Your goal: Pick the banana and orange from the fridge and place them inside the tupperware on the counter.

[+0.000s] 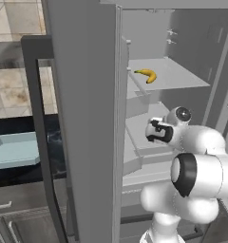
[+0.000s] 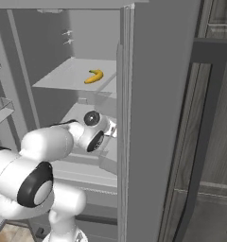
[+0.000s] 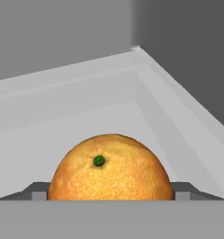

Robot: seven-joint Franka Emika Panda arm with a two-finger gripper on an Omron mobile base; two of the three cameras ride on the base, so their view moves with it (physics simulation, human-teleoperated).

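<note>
Left base view – fridge: a tall grey double-door refrigerator [image 1: 87, 118] is seen open, with pale grey inner shelves.
Left base view – banana: a small curved yellow banana with darker tips [image 1: 147, 74] is seen lying on an upper shelf.
Left base view – arm: the white arm is seen reaching into the shelves below the banana; the fingers are hidden.
Left base view – tray: a shallow pale blue-grey octagonal tupperware tray [image 1: 14, 149] is seen on the black marbled glossy counter [image 1: 21, 126], left of the fridge door.
Right base view – banana: the banana [image 2: 94, 76] is shown on the same upper shelf, above the wrist.
Hand view – orange: a round orange fruit with a green stem dot [image 3: 110, 172] is seen very close, resting in a pale grey fridge compartment.
Hand view – gripper: the jaws are spread wide, and the orange is seen between their grey tips; contact cannot be told.
</note>
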